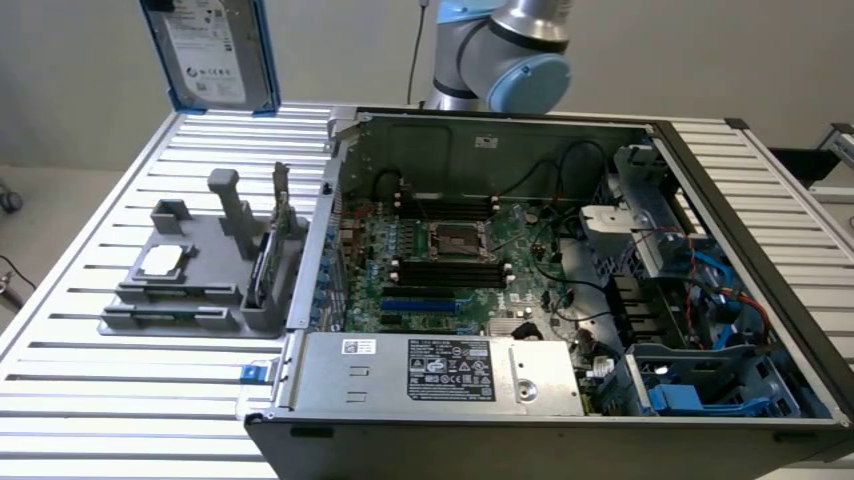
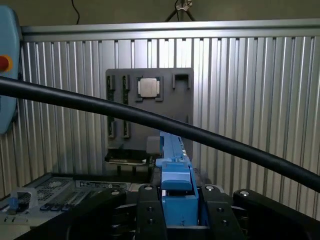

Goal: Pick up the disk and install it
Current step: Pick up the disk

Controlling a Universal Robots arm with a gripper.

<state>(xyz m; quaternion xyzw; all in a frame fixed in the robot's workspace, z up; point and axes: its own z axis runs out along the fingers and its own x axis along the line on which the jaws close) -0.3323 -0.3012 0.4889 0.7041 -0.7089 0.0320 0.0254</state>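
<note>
On the exterior view's left of the open computer case, the disk hangs with its long axis upright above the bench, its blue frame clamped in the part-closed tool, well apart from the blue drive cage at the case's opposite end.

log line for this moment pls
claw: shut on disk | disk: aloft, upright, over table at the exterior view's left | computer case: open, disk not yet installed
</note>
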